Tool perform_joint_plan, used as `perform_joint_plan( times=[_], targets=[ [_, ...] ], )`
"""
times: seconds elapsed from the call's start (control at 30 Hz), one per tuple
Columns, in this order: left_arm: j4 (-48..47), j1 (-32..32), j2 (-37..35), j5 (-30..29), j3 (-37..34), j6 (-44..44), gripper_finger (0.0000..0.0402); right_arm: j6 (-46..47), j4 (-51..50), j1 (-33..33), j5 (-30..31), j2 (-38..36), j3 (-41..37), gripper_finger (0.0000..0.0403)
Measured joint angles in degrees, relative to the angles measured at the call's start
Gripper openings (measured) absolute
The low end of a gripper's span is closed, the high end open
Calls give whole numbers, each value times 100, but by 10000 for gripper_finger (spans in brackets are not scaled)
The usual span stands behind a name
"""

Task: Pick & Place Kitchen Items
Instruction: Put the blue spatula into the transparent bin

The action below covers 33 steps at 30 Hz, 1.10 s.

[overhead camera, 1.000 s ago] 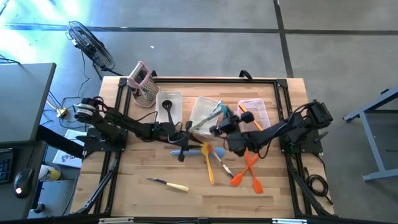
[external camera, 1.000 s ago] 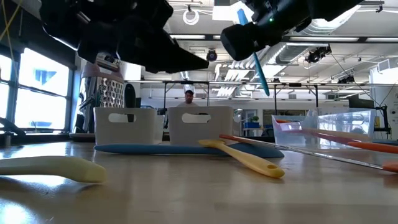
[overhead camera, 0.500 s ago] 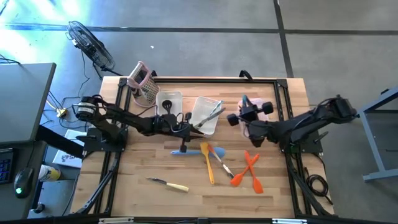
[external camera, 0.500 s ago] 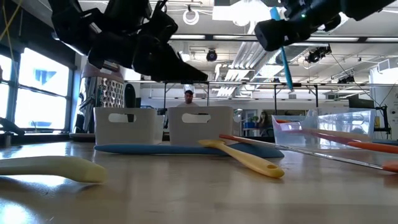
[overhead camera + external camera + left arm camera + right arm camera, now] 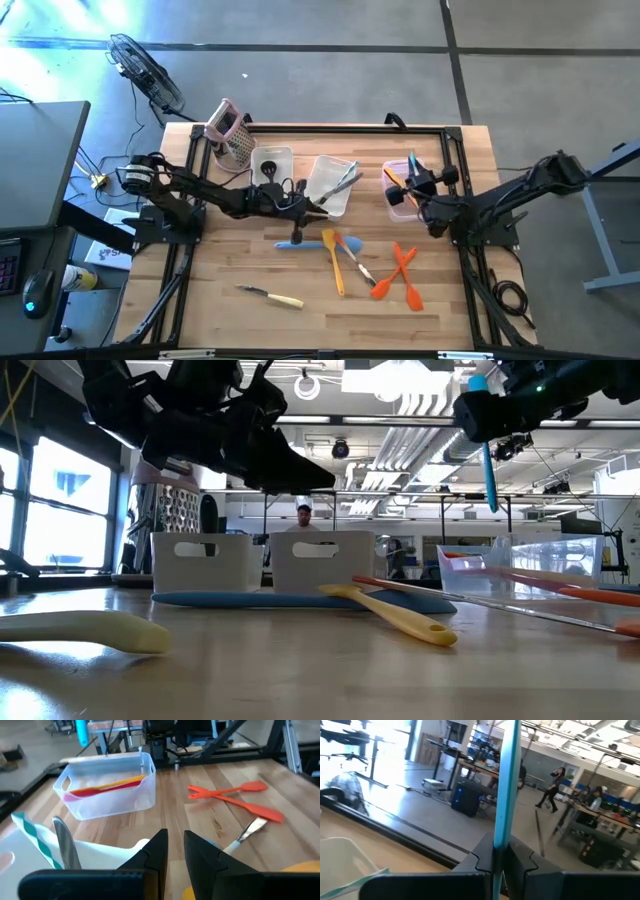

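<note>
Nearest the front edge of the tabletop (image 5: 200,330) lies a cream-handled knife (image 5: 272,296), untouched. Mid-tabletop, a yellow spatula (image 5: 335,268) and two crossed orange spatulas (image 5: 400,275) wait, probably next to be sorted. Farther back, the left gripper (image 5: 300,205) hovers beside the middle bin (image 5: 322,170), jaws nearly shut, holding nothing visible. The right gripper (image 5: 420,185) has its jaws clamped on a blue utensil (image 5: 489,470), carried upright above the right bin (image 5: 425,180), likely for dropping in.
</note>
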Motion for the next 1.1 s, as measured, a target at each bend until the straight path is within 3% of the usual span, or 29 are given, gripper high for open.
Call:
perform_joint_plan(
  times=[0.57,0.8,1.1],
  targets=[
    [88,-39,0,-261,0,-2190,57,-7,14,724,-2,-582,-750,9],
    [88,-224,0,-362,0,-2324,57,488,12,1106,-13,-674,-948,9],
    [29,-611,0,-401,0,-2373,57,997,-5,1132,-6,-630,-1103,9]
  ],
)
